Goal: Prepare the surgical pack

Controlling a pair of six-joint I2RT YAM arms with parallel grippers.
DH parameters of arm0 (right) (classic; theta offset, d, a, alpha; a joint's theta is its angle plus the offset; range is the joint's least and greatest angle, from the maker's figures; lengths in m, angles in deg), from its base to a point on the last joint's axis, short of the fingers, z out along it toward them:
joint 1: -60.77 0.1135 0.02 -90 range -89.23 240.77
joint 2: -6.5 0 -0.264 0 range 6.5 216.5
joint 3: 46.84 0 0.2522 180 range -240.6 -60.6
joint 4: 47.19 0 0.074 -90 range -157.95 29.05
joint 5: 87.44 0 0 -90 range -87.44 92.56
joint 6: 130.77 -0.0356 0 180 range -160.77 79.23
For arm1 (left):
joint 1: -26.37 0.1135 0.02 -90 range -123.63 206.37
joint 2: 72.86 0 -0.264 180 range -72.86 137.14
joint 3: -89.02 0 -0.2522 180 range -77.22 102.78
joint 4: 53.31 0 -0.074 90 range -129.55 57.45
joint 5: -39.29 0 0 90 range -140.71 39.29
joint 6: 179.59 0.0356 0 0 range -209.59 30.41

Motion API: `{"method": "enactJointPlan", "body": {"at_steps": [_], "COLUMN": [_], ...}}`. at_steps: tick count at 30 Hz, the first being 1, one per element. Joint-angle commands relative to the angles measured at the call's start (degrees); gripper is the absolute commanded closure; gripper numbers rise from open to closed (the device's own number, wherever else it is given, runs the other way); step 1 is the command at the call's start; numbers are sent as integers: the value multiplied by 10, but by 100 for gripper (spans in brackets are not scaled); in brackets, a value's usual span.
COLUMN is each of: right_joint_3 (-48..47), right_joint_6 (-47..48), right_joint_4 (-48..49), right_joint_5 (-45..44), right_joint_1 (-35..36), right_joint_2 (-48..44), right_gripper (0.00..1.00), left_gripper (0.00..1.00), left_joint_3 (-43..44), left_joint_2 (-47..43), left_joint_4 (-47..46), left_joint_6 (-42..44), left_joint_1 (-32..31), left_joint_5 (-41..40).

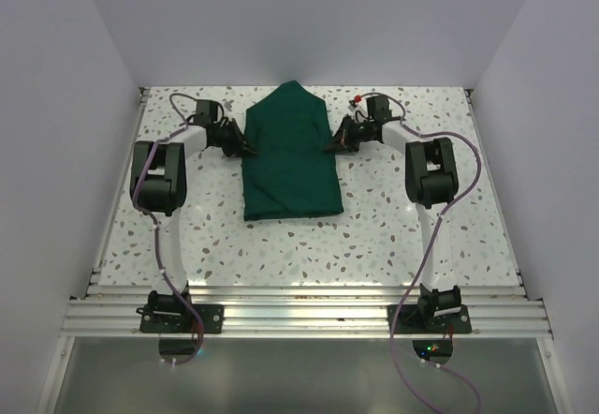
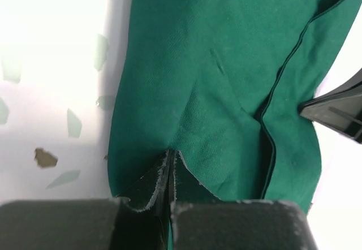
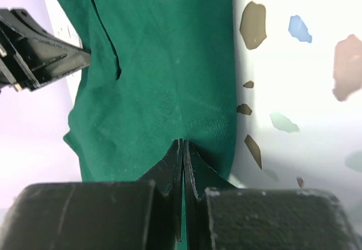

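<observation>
The surgical pack is a dark green cloth drape [image 1: 290, 156] lying on the speckled table, folded into a tall shape with a pointed far end. My left gripper [image 1: 245, 146] is shut on the drape's left edge; in the left wrist view the closed fingertips [image 2: 169, 154] pinch the green cloth [image 2: 226, 80]. My right gripper [image 1: 334, 144] is shut on the drape's right edge; in the right wrist view the tips [image 3: 182, 143] pinch the cloth [image 3: 164, 69]. Each wrist view shows the other gripper across the drape.
The speckled table [image 1: 402, 236] is walled by white panels at the back and sides. An aluminium rail [image 1: 299, 316] runs along the near edge, with both arm bases on it. Purple cables hang by each arm.
</observation>
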Motion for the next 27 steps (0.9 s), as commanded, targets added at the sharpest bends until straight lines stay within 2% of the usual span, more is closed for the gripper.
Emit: {"method": "enactJointPlan", "body": {"at_steps": [1, 6, 8, 13, 21, 27], "right_joint_3": [-10, -43, -61, -59, -65, -108], "right_joint_6": [-2, -15, -28, -104, -165, -192], "right_joint_4": [17, 20, 28, 117, 171, 208], "right_joint_5": [25, 13, 14, 32, 24, 0], "right_joint_1": [8, 7, 8, 10, 10, 10], "right_joint_2": [18, 13, 6, 0, 70, 119], "right_gripper": [100, 100, 100, 100, 100, 100], "left_gripper": [100, 100, 100, 97, 97, 97], "left_joint_3": [25, 61, 73, 75, 71, 76], "left_joint_2": [18, 12, 9, 22, 77, 106], "left_joint_4": [-11, 6, -14, -65, -101, -157], "left_joint_6": [-2, -2, -16, -59, -97, -140], "left_joint_1": [2, 2, 2, 3, 18, 35], "left_joint_5": [2, -4, 10, 34, 31, 47]}}
